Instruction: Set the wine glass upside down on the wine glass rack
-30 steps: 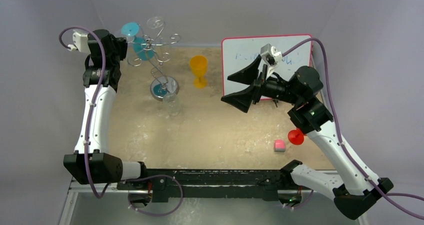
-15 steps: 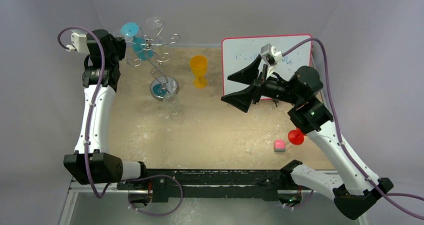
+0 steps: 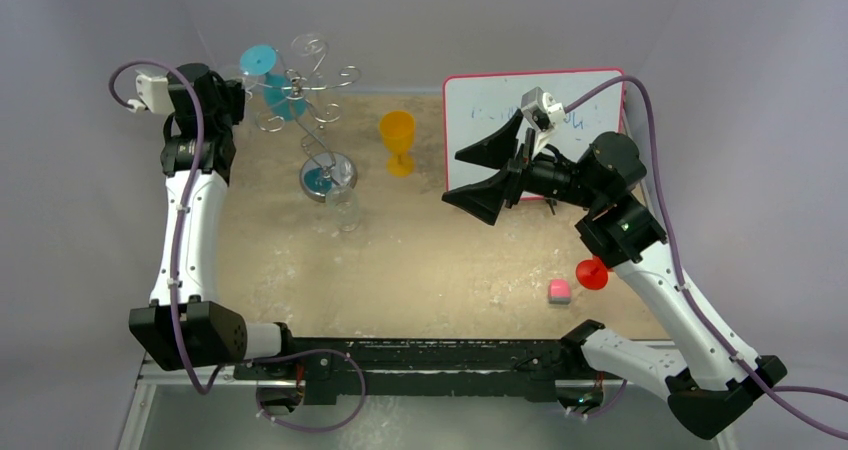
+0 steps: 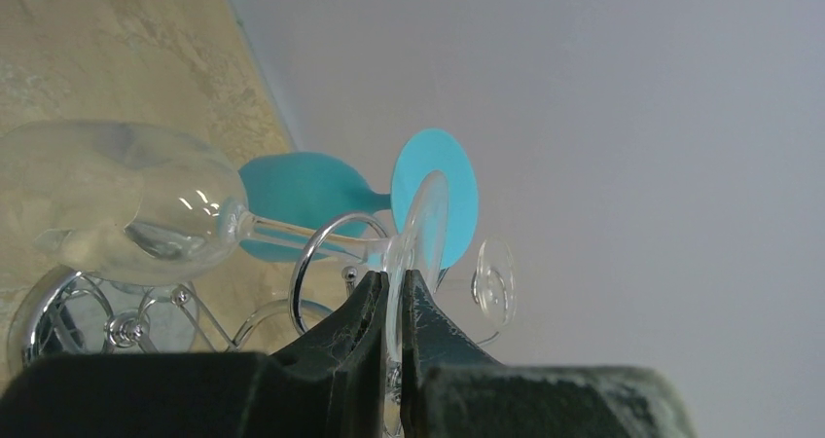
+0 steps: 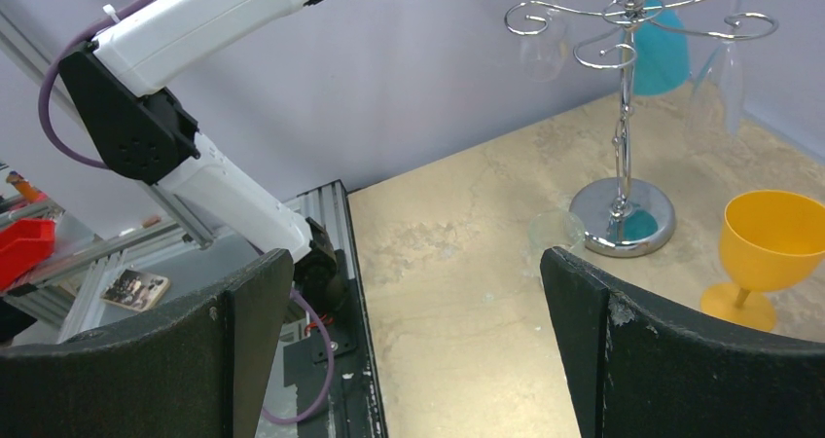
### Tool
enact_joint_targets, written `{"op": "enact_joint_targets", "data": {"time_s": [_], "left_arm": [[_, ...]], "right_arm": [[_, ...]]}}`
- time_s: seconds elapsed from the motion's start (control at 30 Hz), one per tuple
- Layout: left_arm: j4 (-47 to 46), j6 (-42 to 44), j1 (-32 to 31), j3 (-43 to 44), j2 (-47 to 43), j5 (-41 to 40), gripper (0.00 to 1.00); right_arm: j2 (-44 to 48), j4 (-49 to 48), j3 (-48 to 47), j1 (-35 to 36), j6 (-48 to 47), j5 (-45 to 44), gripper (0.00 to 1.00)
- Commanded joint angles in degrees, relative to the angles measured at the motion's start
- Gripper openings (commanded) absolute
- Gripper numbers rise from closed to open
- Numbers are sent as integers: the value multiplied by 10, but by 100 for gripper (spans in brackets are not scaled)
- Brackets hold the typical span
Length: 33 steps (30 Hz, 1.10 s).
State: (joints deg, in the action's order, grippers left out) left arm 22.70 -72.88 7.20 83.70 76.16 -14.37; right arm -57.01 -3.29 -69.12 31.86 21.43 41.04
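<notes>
Right gripper [image 3: 488, 175] hangs at centre right of the overhead frame above the table [image 3: 450, 260], in front of a whiteboard [image 3: 585, 95]. Its jaws stand wide apart with nothing between them, and it takes no part in the work.

Farther back, at the upper left of that frame, the left gripper [image 4: 394, 297] has its jaws pinched narrow on the thin foot disc of the clear wine glass [image 4: 136, 209]. From the foot, the stem runs past a curled wire loop of the wine glass rack [image 5: 624, 209]. In the right wrist view the bowl hangs mouth down below one spiral arm. Whether the stem sits fully inside the loop cannot be told.

Beyond it a teal glass [image 4: 302, 200] hangs from another arm, against the plain back wall.

By the look of it, the task is nearly done: the glass is lifted, inverted and brought to the rack. What seems left is to settle the stem into the curl so the foot rests on the wire, let go, and draw the arm clear.
</notes>
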Motion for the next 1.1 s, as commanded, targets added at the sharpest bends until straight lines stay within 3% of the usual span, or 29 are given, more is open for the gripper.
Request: {"op": "enact_joint_targets", "data": {"time_s": [0.0,0.77,1.07], "left_arm": [[-60,-13,7,-3,-22,12,0],[-71,-2,9,-63,-67,86,0],[-54,18,9,-64,-78,86,19]], "right_arm": [[5,-23,-20,0,1,-8,100],[4,-19,-16,0,2,-11,100],[1,-17,-14,0,3,-12,100]]}}
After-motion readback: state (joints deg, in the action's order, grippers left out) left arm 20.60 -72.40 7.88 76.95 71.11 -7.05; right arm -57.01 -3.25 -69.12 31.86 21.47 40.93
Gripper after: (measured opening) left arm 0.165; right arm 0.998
